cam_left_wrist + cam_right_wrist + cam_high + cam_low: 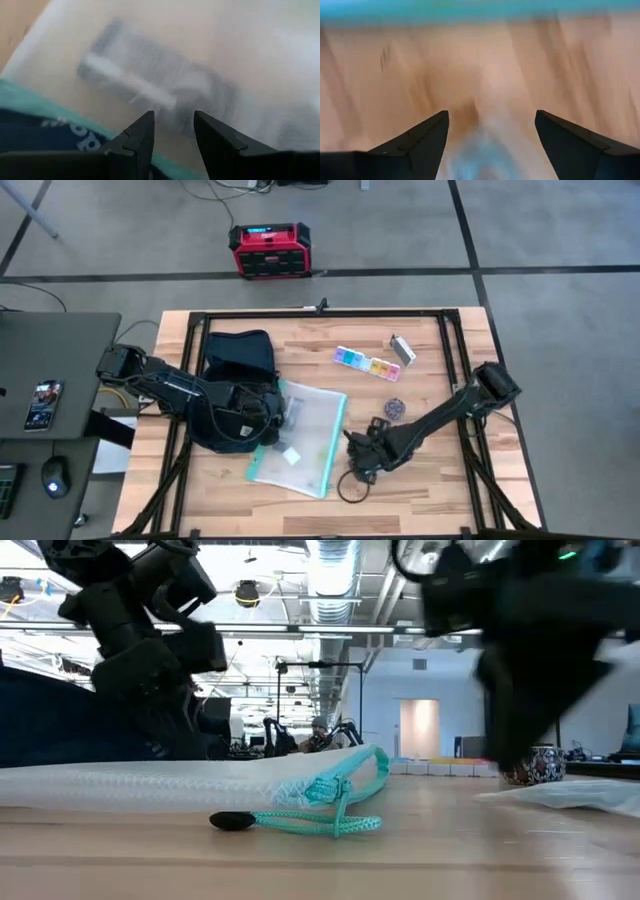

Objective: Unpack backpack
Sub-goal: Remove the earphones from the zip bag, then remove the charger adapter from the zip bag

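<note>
The dark navy backpack (238, 365) lies at the table's left, its near part under my left arm. A clear pouch with a teal edge (303, 438) lies flat beside it, its left edge against the backpack. Something grey (150, 75) shows through the pouch. My left gripper (272, 418) (173, 125) is open just above the pouch's left part, at the backpack's edge (45, 137). My right gripper (352, 452) (492, 130) is wide open and low over a small clear bag with something blue in it, right of the pouch's teal edge (470, 10). My left gripper points down at the clear pouch near its edge by the backpack. I cannot tell whether its fingertips (145, 122) touch the pouch.
A teal cord with a black end (300, 822) lies near the pouch. The black loop by my right gripper is its own cable. A pastel pill box (366, 363), a small grey item (402, 350) and a round patterned item (395, 408) lie far right. A red-black box (268, 250) stands on the floor.
</note>
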Robot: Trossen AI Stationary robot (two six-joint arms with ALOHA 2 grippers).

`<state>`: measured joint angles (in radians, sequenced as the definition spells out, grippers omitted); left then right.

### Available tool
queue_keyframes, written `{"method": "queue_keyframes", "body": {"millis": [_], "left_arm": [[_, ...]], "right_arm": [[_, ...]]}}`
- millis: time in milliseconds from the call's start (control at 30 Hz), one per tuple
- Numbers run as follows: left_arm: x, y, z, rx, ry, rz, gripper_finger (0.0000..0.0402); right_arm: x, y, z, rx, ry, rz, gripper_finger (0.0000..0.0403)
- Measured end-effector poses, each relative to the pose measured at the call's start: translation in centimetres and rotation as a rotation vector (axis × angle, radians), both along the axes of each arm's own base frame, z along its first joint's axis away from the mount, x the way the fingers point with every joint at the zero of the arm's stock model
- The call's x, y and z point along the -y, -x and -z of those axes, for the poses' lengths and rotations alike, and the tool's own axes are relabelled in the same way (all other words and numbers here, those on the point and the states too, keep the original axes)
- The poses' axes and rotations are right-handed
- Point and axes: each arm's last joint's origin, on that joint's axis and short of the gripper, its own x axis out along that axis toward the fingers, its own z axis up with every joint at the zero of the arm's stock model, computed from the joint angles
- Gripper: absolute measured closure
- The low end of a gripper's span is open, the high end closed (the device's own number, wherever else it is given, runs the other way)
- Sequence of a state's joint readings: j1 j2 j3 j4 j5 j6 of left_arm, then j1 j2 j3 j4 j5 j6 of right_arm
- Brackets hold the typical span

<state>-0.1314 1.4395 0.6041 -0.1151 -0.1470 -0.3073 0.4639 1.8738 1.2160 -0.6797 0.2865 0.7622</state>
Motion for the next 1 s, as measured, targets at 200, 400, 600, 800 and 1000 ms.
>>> {"method": "queue_keyframes", "body": {"millis": [200, 400, 600, 800, 1000], "left_arm": [[0.6, -0.2, -0.4, 0.003, 0.002, 0.041, 0.0277], [1.5, 0.2, -0.2, -0.039, 0.009, 0.061, 0.0277], [2.4, 0.4, -0.2, -0.035, 0.021, 0.082, 0.0277], [3.9, 0.8, -0.2, -0.064, 0.101, 0.191, 0.0277], [6.1, 1.5, 0.1, -0.097, 0.137, 0.354, 0.0277]], "right_arm": [[2.3, -3.5, 2.1, 0.113, -0.008, -0.002, 0.0112], [3.7, -5.4, 1.6, 0.246, -0.02, -0.025, 0.0112], [4.2, -6.6, 1.2, 0.345, -0.026, -0.044, 0.0112], [5.3, -8.0, 2.3, 0.408, -0.063, -0.039, 0.0112], [5.1, -7.9, 2.6, 0.385, -0.075, -0.051, 0.0112]]}}
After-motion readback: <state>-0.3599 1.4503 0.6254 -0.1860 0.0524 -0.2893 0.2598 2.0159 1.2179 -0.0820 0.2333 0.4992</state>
